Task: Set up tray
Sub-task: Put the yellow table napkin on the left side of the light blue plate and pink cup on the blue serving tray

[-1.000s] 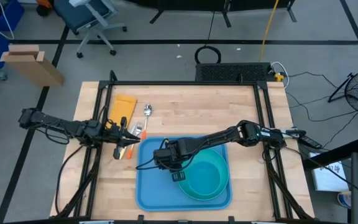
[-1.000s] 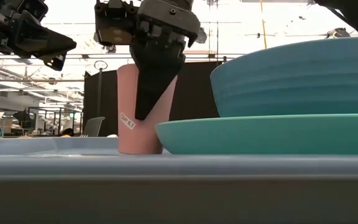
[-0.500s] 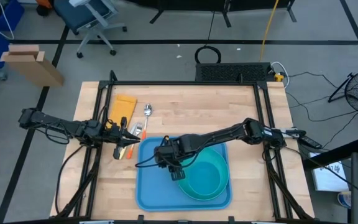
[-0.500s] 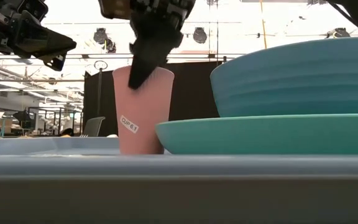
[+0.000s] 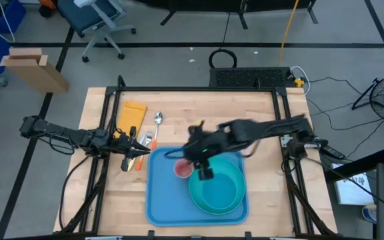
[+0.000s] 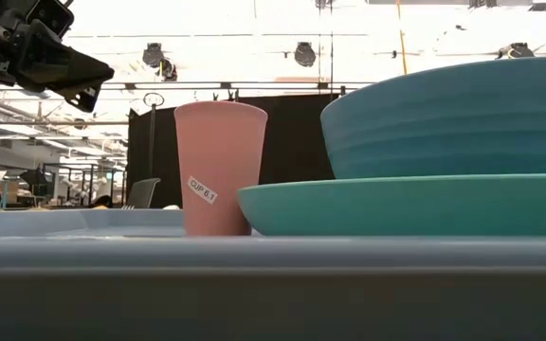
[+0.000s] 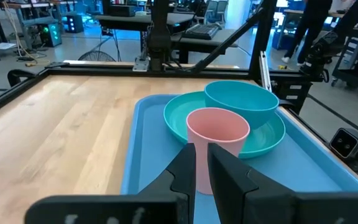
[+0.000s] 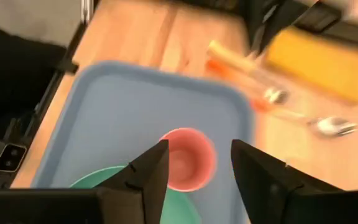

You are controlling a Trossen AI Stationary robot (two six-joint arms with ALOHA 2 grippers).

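The blue tray [image 5: 160, 200] lies at the table's near middle. On it a pink cup [image 5: 183, 169] stands upright on its base [image 6: 216, 225], beside a turquoise plate [image 5: 209, 203] that carries a blue bowl [image 5: 222, 190]. My right gripper [image 8: 199, 149] hangs open above the cup [image 8: 188, 158], clear of it, and its arm shows blurred in the high view. My left gripper [image 5: 141, 143] waits shut over the table just left of the tray, pointing toward the cup [image 7: 216, 127].
Left of the tray's far corner lie orange-handled utensils [image 5: 136, 162], a spoon [image 5: 158, 119] and a yellow cloth [image 5: 133, 115]. Bare wood stretches beyond the tray toward the far edge and to the right. The left arm [image 6: 50, 62] hangs high at the low view's left.
My right gripper has let go of the pink cup and risen fast, leaving the low view and swinging toward the table's far right. The cup stays upright on the tray where it was set.
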